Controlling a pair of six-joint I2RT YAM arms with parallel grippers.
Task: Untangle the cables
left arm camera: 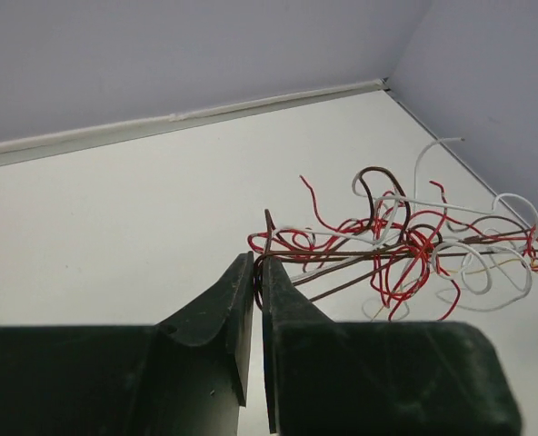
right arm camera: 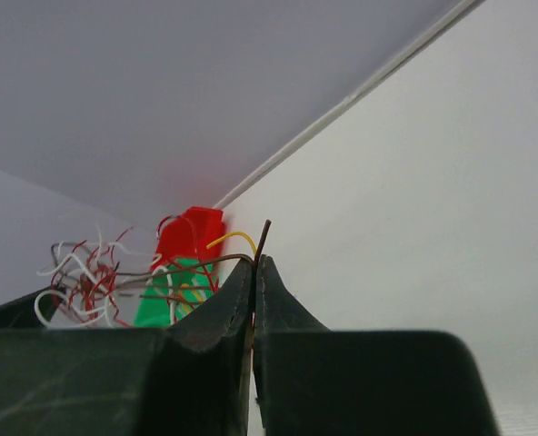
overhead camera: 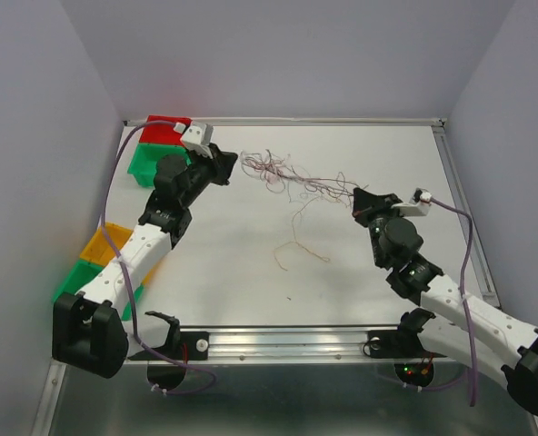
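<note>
**Both grippers pinch strands of the tangle**

In the top view the cables (overhead camera: 287, 173) hang as a thin bunch in the upper middle of the frame, above the white table (overhead camera: 251, 291). The bunch stretches from the left gripper (overhead camera: 233, 162) at its left end to the right gripper (overhead camera: 358, 195) at its right end. One loose strand (overhead camera: 298, 238), of pale orange colour, curls on the table below the bunch, near the centre of the frame.

In the left wrist view the left gripper (left arm camera: 258, 268) is clenched on a brown strand, and the red, white and brown cables (left arm camera: 405, 245) spread to the right of its tips. In the right wrist view the right gripper (right arm camera: 254, 263) is also pressed together on a brown strand. There the rest of the cables (right arm camera: 87, 282) hang at the left of the frame.

A red bin (overhead camera: 167, 127) and a green bin (overhead camera: 153, 162) stand in the upper left corner of the table. An orange bin (overhead camera: 101, 243) is at the left edge, lower down.
</note>
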